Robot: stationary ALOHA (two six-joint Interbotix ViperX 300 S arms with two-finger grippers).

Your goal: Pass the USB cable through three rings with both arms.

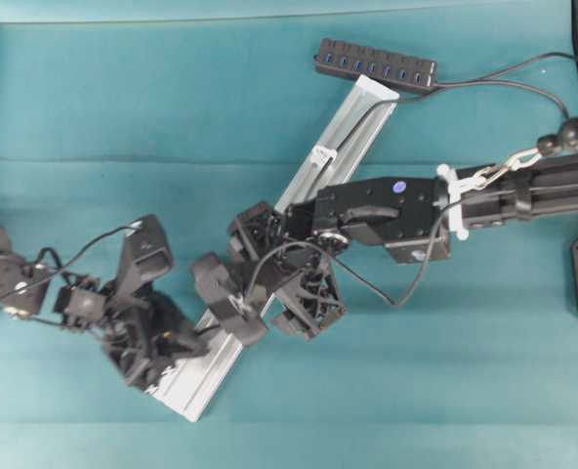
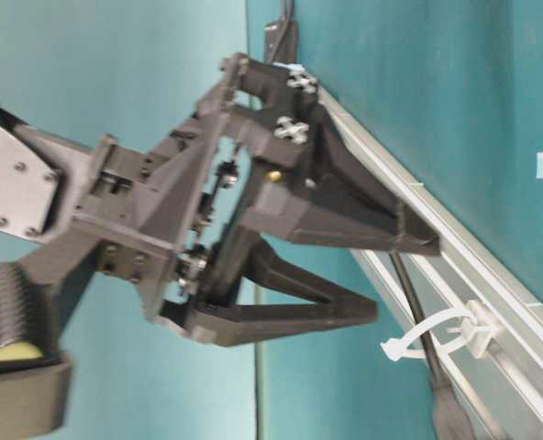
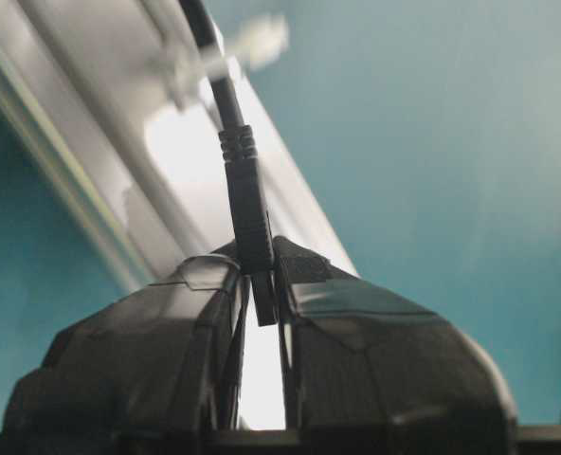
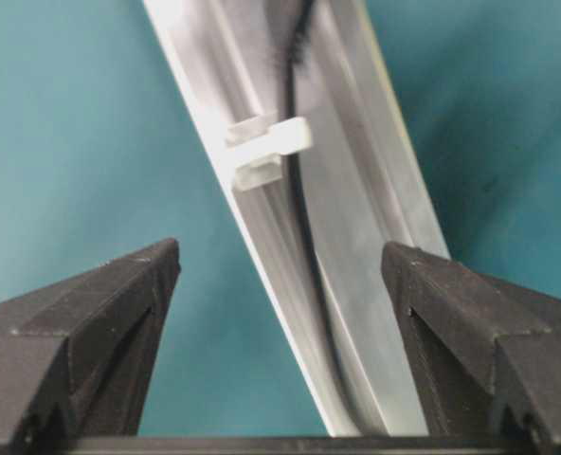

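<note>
The silver rail (image 1: 343,137) lies diagonally on the teal table. The USB cable (image 1: 352,122) runs down its channel from the hub. One white ring (image 1: 321,154) shows on the rail's upper part; the arms hide the rest of the rail's middle. My left gripper (image 3: 262,275) is shut on the cable's black plug (image 3: 247,204), just past a white ring (image 3: 252,43) that the cable threads. My right gripper (image 4: 280,254) hangs open over the rail, nothing between its fingers, with a ring (image 4: 266,147) and the cable (image 4: 299,199) ahead of it. From table level, the cable (image 2: 425,344) passes through a ring (image 2: 446,330).
A black multi-port USB hub (image 1: 377,63) lies at the rail's top end, with leads trailing right. Black frame posts stand at the far left and right edges. The left arm (image 1: 123,303) crouches over the rail's lower end, and the right arm (image 1: 523,191) reaches in from the right.
</note>
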